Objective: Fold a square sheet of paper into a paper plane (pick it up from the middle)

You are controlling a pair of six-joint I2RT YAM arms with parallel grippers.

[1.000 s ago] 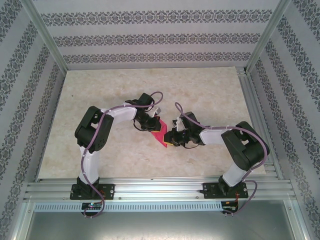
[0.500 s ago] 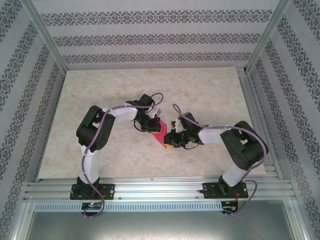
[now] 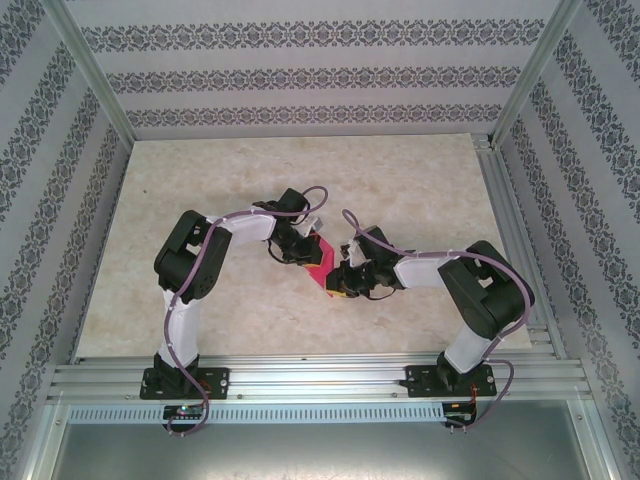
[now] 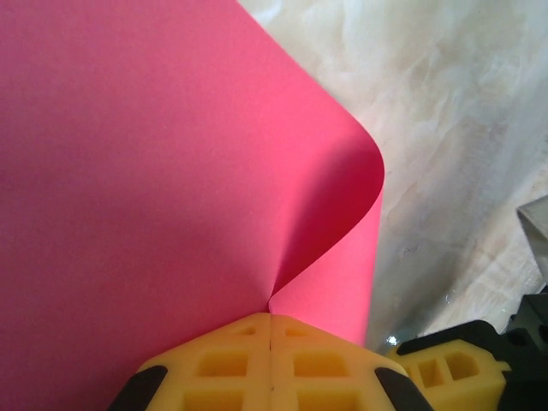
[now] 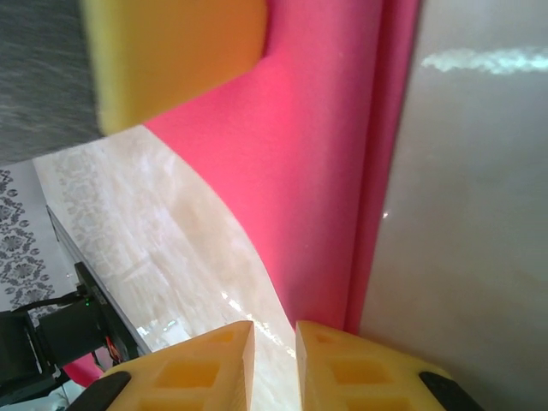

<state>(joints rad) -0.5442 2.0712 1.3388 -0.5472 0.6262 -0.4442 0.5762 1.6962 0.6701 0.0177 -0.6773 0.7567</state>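
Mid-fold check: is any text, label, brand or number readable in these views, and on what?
None readable. The sheet of paper is plain pink. The yellow fingers of the left claw are unmarked. The walls bear only an ornamental pattern. Any marking on the arm bases is too small to tell.

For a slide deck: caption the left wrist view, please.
Shut yellow jaws pinch a curling pink sheet of paper, pale table behind.

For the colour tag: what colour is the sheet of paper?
The sheet of paper is plain magenta-pink, best seen in the left wrist view.
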